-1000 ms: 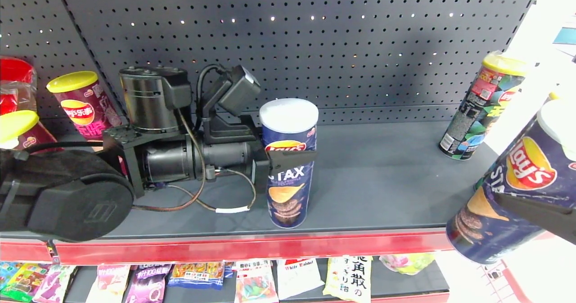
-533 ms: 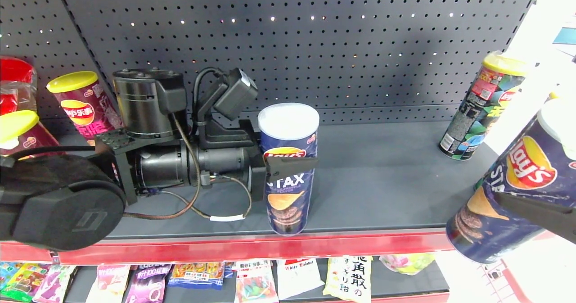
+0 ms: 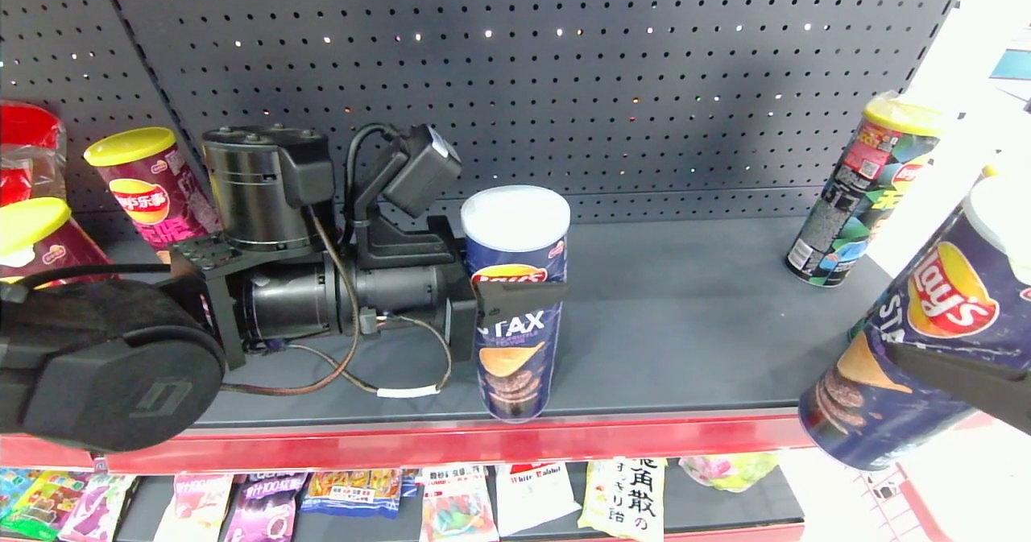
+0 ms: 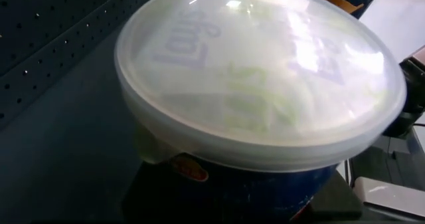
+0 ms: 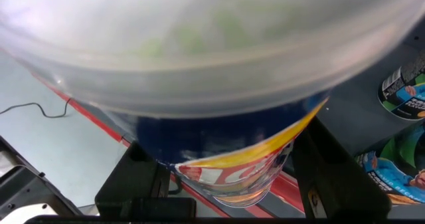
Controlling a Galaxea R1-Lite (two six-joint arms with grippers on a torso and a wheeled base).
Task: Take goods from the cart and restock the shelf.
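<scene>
One blue can point(image 3: 514, 353), upright at the shelf's point(image 3: 685, 324) front edge, in left claw point(image 3: 516, 287).

two blue cans point(image 3: 515, 365) point(image 3: 886, 381), two pink point(image 3: 153, 192) point(image 3: 56, 248), two dark point(image 3: 854, 204).

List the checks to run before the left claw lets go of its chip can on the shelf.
1. Left claw shut on the dark blue cylindrical chip can with white lid: ok.
2. Can upright: ok.
3. Base resting on the grey shelf board: cannot tell.
4. Margin from the red front lip: not ok, base right at it.
5. Right claw gripping the second dark blue chip can: ok.
</scene>
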